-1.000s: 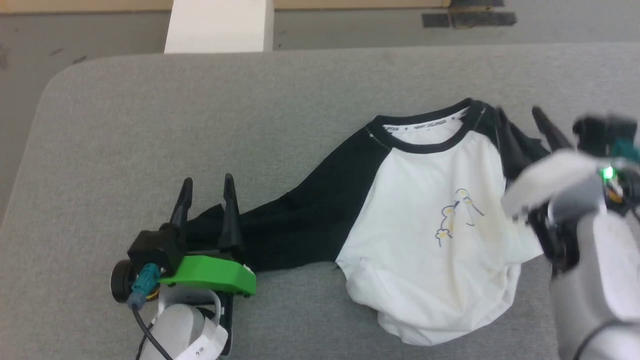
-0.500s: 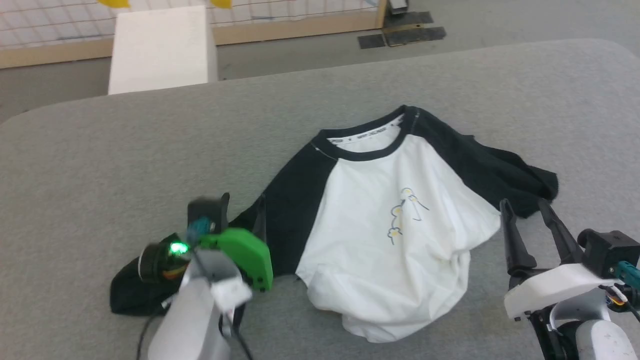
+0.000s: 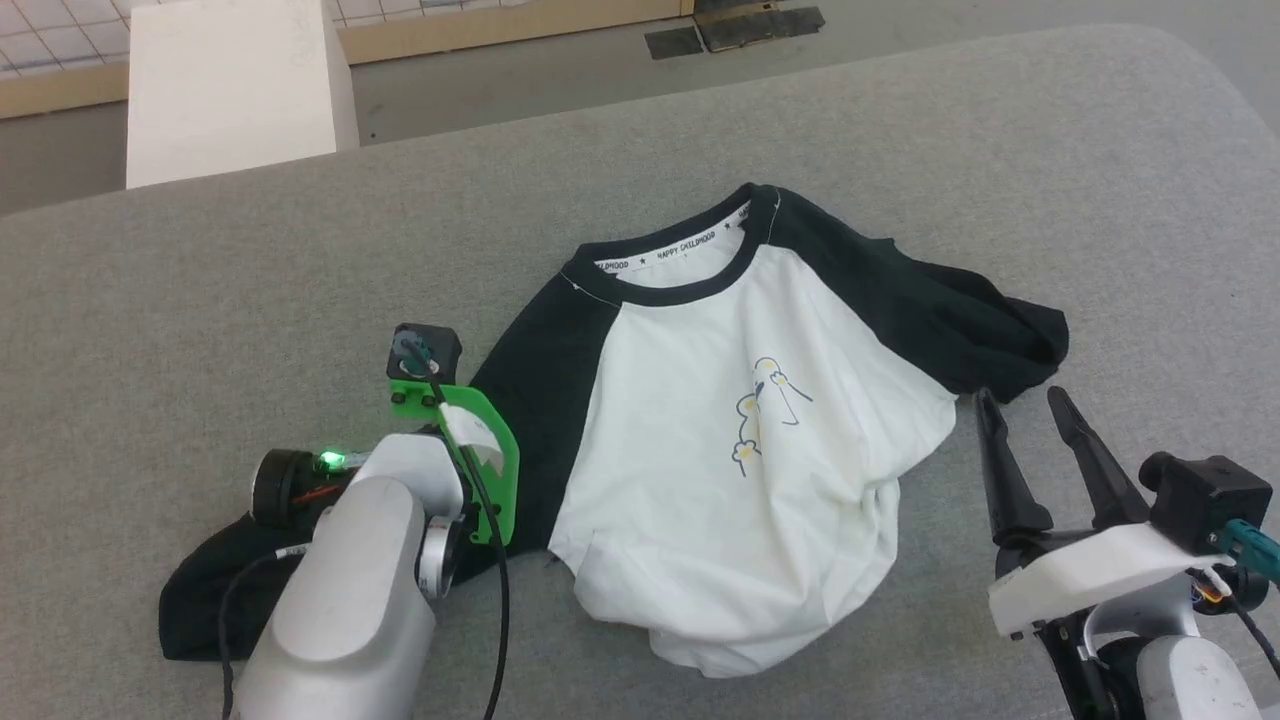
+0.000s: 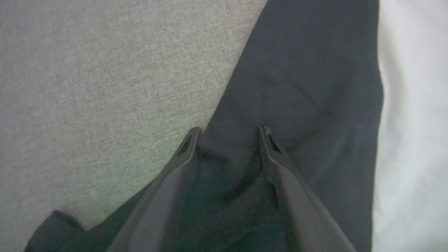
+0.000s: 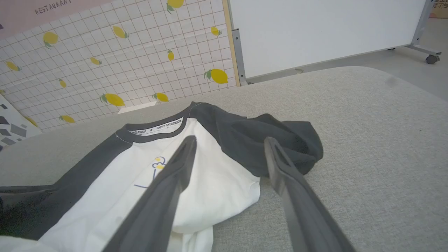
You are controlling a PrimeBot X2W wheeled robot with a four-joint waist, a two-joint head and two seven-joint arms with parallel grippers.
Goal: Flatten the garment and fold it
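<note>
Grey woven fabric covers the one table point(image 3: 250, 280), and on it lies one garment point(image 3: 700, 440): a white T-shirt with two black sleeves and a black neck trim point(image 3: 680, 285), a small cartoon print with yellow spots point(image 3: 765, 410) on its chest. Two grippers are at work. One white box point(image 3: 235, 90) stands on the floor past the table's far edge.

The left arm's pale forearm comes up from the bottom of the head view, its wrist with the green bracket point(image 3: 480, 450) turned over so that it aims down at the cloth. In the left wrist view the left gripper point(image 4: 229, 134) has both dark fingers spread, straddling black cloth of the left sleeve point(image 3: 530, 400) near its edge with the grey table; no cloth is pinched between them.

The right gripper point(image 3: 1020, 395) stands wide apart too, empty, fingers pointing away from the robot, tips just short of the right sleeve point(image 3: 930, 310), not touching it.

The shirt lies front up, right of the table's middle. Its collar points to the far edge and its bunched, wrinkled hem faces the robot; the collar-to-hem line leans slightly. Its longest stretch runs crosswise, from the left cuff drawn out toward the near left to the crumpled right sleeve.
</note>
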